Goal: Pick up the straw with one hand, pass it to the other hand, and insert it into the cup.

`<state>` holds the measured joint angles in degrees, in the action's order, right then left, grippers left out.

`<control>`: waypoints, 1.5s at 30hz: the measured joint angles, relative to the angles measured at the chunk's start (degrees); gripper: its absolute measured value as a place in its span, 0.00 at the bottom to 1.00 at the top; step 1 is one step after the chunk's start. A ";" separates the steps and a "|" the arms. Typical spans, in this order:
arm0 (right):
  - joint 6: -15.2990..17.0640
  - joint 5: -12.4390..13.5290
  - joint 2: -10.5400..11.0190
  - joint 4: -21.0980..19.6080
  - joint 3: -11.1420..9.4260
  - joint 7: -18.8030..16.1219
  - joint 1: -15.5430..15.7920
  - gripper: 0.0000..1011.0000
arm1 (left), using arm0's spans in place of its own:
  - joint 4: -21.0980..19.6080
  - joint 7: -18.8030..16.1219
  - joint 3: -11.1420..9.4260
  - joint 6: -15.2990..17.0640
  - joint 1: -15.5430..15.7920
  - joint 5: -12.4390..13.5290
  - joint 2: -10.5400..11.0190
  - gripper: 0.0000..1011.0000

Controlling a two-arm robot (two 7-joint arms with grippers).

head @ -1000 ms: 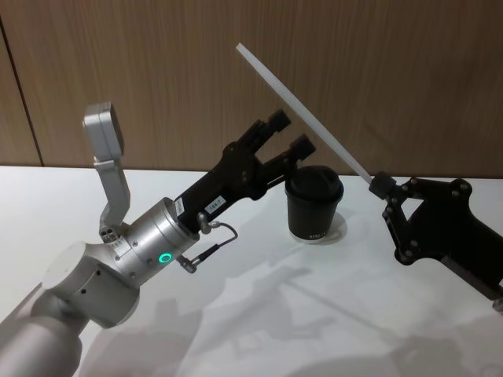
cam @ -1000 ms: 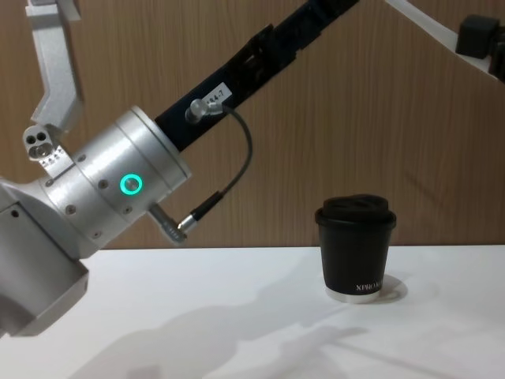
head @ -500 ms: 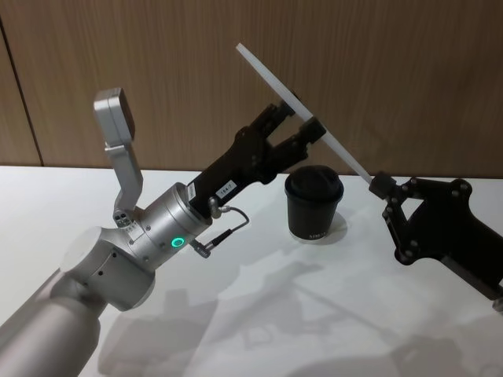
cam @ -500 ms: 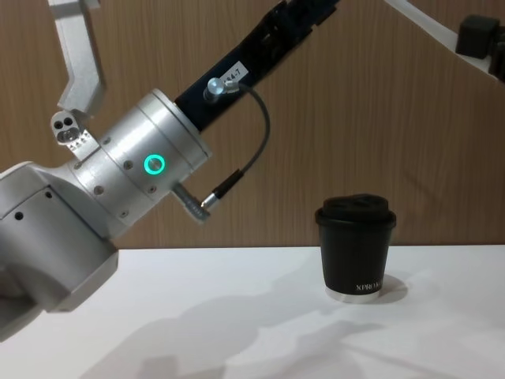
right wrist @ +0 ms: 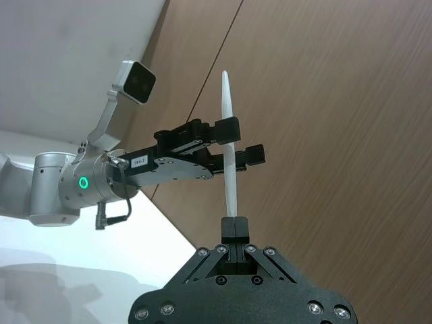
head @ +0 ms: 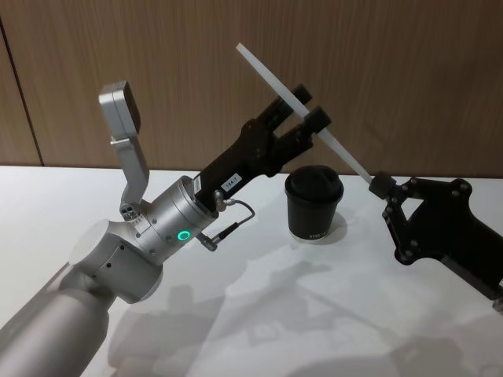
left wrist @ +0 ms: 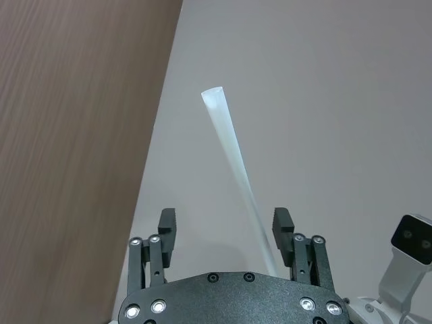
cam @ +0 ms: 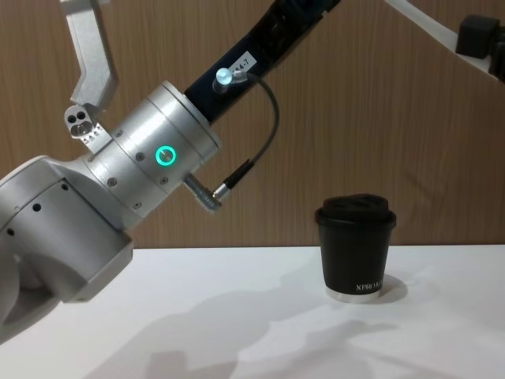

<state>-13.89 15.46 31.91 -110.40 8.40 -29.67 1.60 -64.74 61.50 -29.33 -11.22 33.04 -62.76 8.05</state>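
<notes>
Aloft, right pincer [head: 380, 185] clenched on lower end of straw [head: 271, 75]; left pincer [head: 308, 108] spread, straddling it mid-length; cup [head: 313, 206] upright on counter [head: 354, 314] below.

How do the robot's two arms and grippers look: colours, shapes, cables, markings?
The left gripper is long and black with a small white label, on a silver cylindrical wrist with a green ring light and a grey cable. The right gripper is plain black and blocky, with short fingers and small screws.
</notes>
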 joint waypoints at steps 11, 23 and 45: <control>0.00 0.00 0.00 0.00 0.00 0.00 0.00 0.00 | 0.65 0.51 -0.13 -0.06 0.48 -0.34 -0.34 0.59; 0.00 0.00 0.00 0.00 0.00 0.00 0.00 0.00 | 0.89 0.72 -0.20 -0.07 0.67 -0.49 -0.48 0.19; 0.00 0.00 0.00 0.00 0.00 0.00 0.00 0.00 | 1.03 0.83 -0.20 -0.06 0.78 -0.56 -0.56 0.03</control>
<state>-13.89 15.46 31.91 -110.40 8.40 -29.67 1.60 -63.71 62.34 -29.53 -11.28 33.82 -63.31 7.50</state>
